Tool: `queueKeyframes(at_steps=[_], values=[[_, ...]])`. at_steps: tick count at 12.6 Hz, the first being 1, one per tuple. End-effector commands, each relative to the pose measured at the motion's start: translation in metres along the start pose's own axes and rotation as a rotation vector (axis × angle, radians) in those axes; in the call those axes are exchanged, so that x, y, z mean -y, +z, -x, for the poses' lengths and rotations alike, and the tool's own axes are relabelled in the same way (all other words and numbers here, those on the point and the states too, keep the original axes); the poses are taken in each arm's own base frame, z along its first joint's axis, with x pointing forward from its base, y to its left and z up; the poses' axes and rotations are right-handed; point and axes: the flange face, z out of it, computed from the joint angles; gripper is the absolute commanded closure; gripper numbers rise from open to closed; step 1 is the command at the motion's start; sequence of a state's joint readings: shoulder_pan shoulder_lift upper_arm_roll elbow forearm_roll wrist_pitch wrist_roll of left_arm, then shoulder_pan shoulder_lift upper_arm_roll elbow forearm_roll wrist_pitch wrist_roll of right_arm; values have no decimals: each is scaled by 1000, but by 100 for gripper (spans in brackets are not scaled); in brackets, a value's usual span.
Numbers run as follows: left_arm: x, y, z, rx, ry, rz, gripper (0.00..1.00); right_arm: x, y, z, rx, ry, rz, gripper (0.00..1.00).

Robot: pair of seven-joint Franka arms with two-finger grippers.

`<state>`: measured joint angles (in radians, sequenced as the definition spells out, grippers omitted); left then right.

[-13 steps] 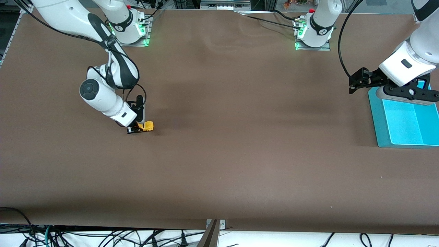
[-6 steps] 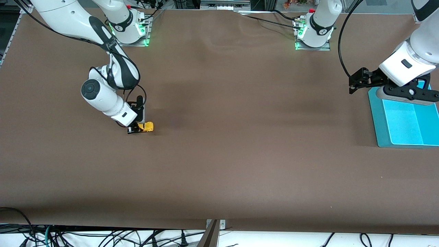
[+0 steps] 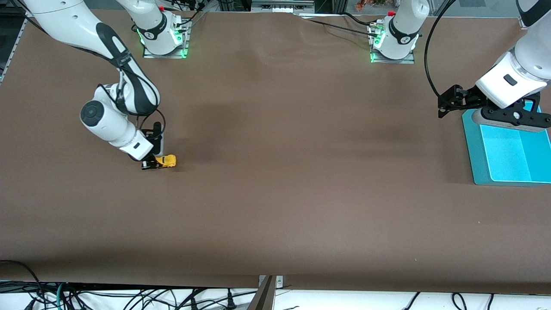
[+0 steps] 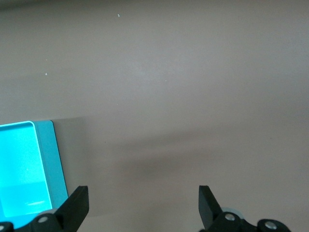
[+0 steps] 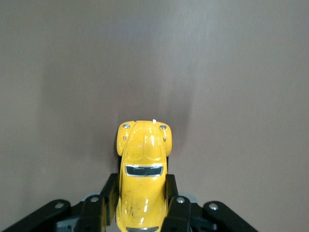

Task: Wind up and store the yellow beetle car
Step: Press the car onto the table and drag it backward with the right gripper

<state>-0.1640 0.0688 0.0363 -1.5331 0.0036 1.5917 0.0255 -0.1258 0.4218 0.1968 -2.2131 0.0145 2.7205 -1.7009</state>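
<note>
The yellow beetle car [image 3: 167, 161] rests on the brown table toward the right arm's end. My right gripper [image 3: 155, 163] is shut on its sides. In the right wrist view the car [image 5: 142, 179] sits between the two black fingers [image 5: 107, 198], its rounded end pointing away from the palm. My left gripper [image 3: 447, 103] is open and empty, held over the table beside the teal bin [image 3: 508, 153]. In the left wrist view its fingertips [image 4: 77, 205] stand wide apart over bare table, with the bin's corner [image 4: 46, 159] beside them.
The teal bin stands at the left arm's end of the table. Both arm bases [image 3: 161, 32] sit along the table edge farthest from the front camera. Cables hang below the table's near edge [image 3: 129, 297].
My right gripper has dragged the car along the table toward the right arm's end. The left arm has not moved.
</note>
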Motion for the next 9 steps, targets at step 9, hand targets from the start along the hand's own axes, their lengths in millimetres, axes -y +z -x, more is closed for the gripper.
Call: queueKeyframes(at_steps=[9], values=[[-1, -7, 0, 2, -8, 2, 0, 41, 4, 139, 21, 87, -33, 85]])
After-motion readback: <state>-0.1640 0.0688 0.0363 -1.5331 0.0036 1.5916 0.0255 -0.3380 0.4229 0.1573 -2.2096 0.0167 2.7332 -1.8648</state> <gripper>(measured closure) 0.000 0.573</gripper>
